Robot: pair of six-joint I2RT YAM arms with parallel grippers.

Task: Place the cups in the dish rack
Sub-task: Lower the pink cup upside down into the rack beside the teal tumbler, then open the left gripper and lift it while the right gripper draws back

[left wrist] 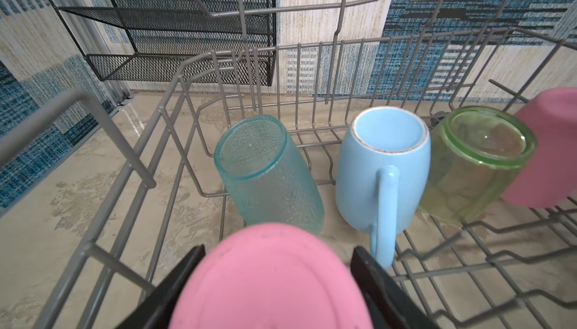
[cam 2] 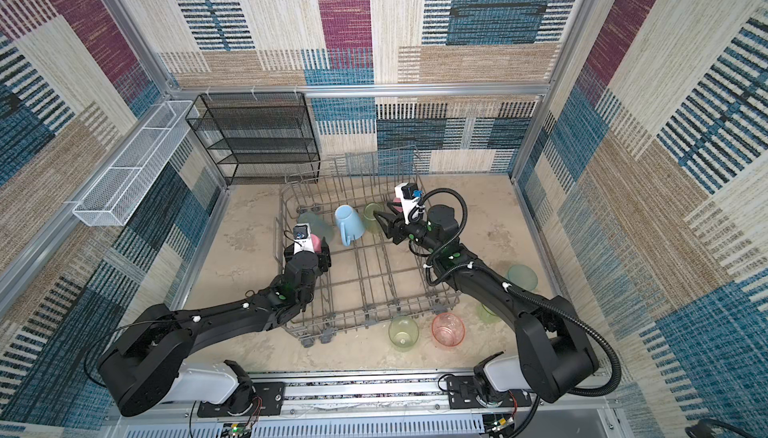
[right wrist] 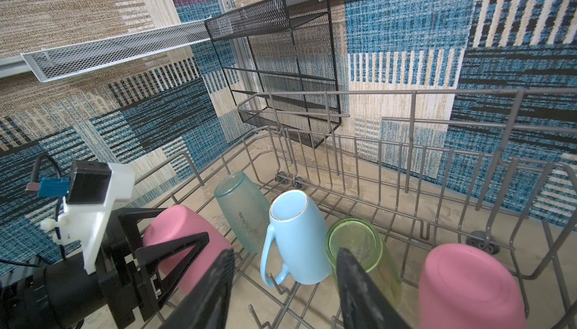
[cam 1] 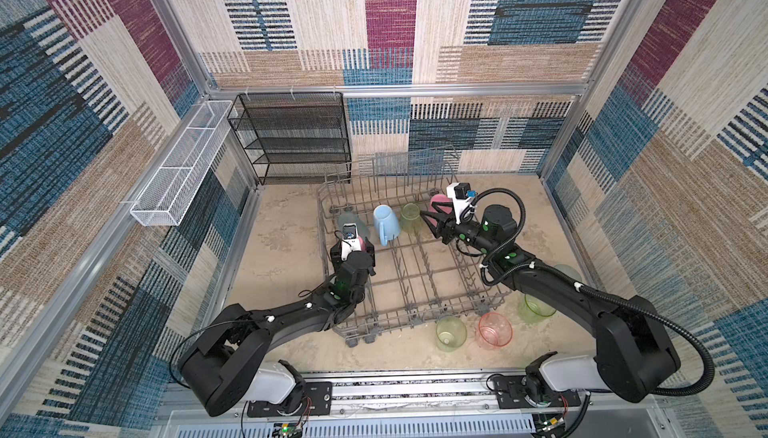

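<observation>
Nearest, a yellow-green cup (cam 1: 451,334) and a pink-orange cup (cam 1: 494,330) wait on the table (cam 1: 286,257), outside the dish rack (cam 1: 415,273). At the rack's left the left gripper (left wrist: 278,249) clamps an upturned pink cup (left wrist: 271,280); I judge placing is in hand: lower it among the tines, then let go. Farther right, the right gripper (right wrist: 285,253) stands half open and empty by the far row: teal cup (left wrist: 265,168), blue mug (left wrist: 384,161), green cup (left wrist: 477,161), far pink cup (left wrist: 549,149).

The dish rack's (cam 1: 419,286) far row is packed side by side: teal cup (cam 1: 353,223), blue mug (cam 1: 386,223), green cup (cam 1: 410,216), pink cup (cam 1: 436,201). Its middle and near part lie open above upright tines. The left end effector (left wrist: 278,252), clamping a second pink cup (left wrist: 271,280), blocks the rack's left side. Loose cups (cam 1: 494,330) crowd the desk (cam 1: 282,257) at near right.
</observation>
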